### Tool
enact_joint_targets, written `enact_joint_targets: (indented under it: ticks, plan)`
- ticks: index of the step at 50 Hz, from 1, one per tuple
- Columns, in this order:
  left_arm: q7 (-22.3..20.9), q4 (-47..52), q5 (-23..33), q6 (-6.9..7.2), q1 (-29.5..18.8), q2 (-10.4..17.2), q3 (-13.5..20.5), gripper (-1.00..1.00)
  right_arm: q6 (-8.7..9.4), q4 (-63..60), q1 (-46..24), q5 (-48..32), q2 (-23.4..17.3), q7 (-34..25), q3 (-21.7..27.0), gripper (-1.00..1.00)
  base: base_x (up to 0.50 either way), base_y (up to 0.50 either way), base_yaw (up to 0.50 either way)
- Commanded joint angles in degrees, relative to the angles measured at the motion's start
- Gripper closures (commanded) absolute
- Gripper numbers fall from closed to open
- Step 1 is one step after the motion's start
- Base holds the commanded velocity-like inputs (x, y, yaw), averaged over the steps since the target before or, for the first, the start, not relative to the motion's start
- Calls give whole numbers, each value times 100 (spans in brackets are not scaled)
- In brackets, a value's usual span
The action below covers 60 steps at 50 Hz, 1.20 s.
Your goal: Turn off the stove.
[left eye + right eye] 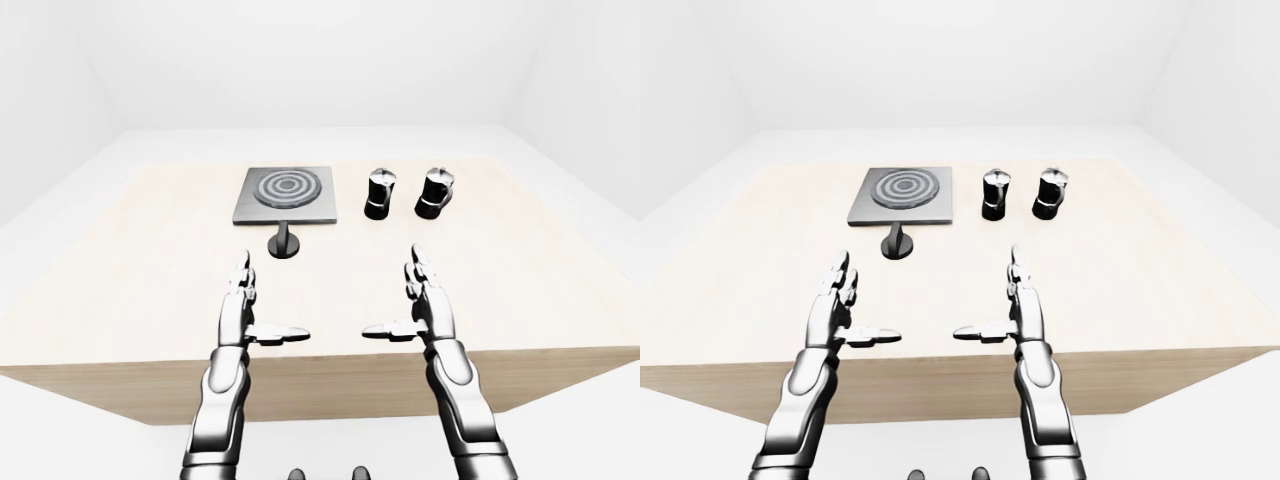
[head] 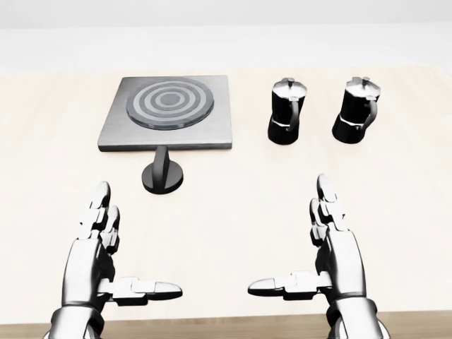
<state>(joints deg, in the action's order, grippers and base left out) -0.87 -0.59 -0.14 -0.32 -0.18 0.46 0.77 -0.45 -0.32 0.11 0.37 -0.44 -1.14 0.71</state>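
1. A pale wooden table [image 2: 233, 212] fills most of the head view, set in a plain white room.
2. The stove [image 2: 168, 113], a grey square plate with ringed circles on top, lies at about 11 o'clock in the head view.
3. Its black knob [image 2: 162, 174] stands just below the stove's lower edge, at about 6 o'clock from the plate, touching or nearly touching it.
4. Two black-and-silver coffee pots [image 2: 287, 111] [image 2: 357, 110] stand side by side at about 1 o'clock, apart from the stove.
5. The left hand [image 2: 95, 258] hovers at 7 o'clock, fingers spread, thumb pointing inward, holding nothing.
6. The right hand [image 2: 332, 258] hovers at 5 o'clock, likewise spread and empty.
7. Both hands are well apart from the knob.
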Motion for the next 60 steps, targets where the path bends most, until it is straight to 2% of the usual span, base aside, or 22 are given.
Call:
enact_joint_targets:
  ticks: [1, 3, 5, 8, 11, 17, 20, 22, 25, 27, 30, 31, 34, 38, 41, 43, 45, 49, 52, 60]
  plan:
    - [-150, -99, 14, -104, 5, 66, 98, -100, -47, -96, 30, 0, -70, -194, 96, -100, 0, 0, 0]
    - [-165, -115, -5, -107, -8, 65, 110, -100, -24, -99, 30, 1, -67, -206, 97, -100, 0, 0, 0]
    - [-185, -8, -57, -9, 14, 67, 128, -100, -23, -49, 14, -34, -69, -207, 90, -100, 0, 0, 0]
    - [-194, -102, -56, -101, 2, 63, 121, -100, 54, -110, 30, -58, -60, -201, 76, -100, 0, 0, 0]
    - [-202, -17, -57, -57, 29, 64, 116, -100, 54, -77, 14, -67, -60, -207, 73, -100, 0, 13, 0]
    - [-202, -94, -42, -121, 7, 63, 114, -100, 31, -56, 17, -62, -60, -226, 73, -100, 1, 36, 0]
    - [-208, -19, -40, -88, 42, 64, 108, -100, 55, -81, 18, -60, -55, -231, 66, -100, 2, 39, 0]
    - [-206, -132, -21, -192, 12, 64, 108, -100, -51, 43, -10, -32, -65, -252, 94, -100, 2, 38, 0]
    - [-208, -71, -22, -143, 26, 64, 107, -100, 17, -57, 10, -33, -53, -240, 78, -100, 2, 39, 0]
    - [-207, -57, -16, -135, 33, 63, 103, -100, 2, -48, 13, -29, -54, -244, 79, -100, 2, 38, 0]
    - [-194, -48, 17, -170, 57, 59, 89, -100, -44, 13, 3, -23, -60, -254, 86, -100, 2, 38, 0]
    - [-192, -92, 32, -225, 52, 60, 88, -100, -29, 10, 3, -26, -58, -248, 83, -100, 2, 30, 0]
    - [-195, -29, 40, -197, 77, 58, 81, -100, -7, -20, 8, -25, -59, -244, 86, -100, 2, 29, 0]
    - [-193, -86, 49, -232, 56, 57, 83, -100, 23, -35, 6, -34, -56, -237, 77, -100, 2, 24, 0]
    - [-197, -15, 44, -178, 78, 57, 82, -100, -29, 24, -3, -25, -63, -249, 88, -100, 2, 21, 0]
    - [-193, -32, 47, -191, 73, 55, 84, -100, -46, 44, -3, -22, -63, -251, 91, -100, 2, 12, 0]
    - [-196, -5, 33, -159, 77, 54, 88, -100, 2, 9, 1, -37, -60, -234, 85, -100, 2, 5, 0]
    - [-194, -135, 35, -248, 34, 56, 90, -100, -32, -33, 26, 10, -57, -278, 80, -100, 3, 0, 0]
    - [-197, -54, 35, -195, 65, 55, 86, -100, -31, -56, 30, 10, -55, -325, 50, -100, 39, 0, 0]
    - [-190, -108, 38, -241, 47, 54, 86, -100, -5, -60, 35, -15, -56, -323, 49, -100, 50, 0, 0]
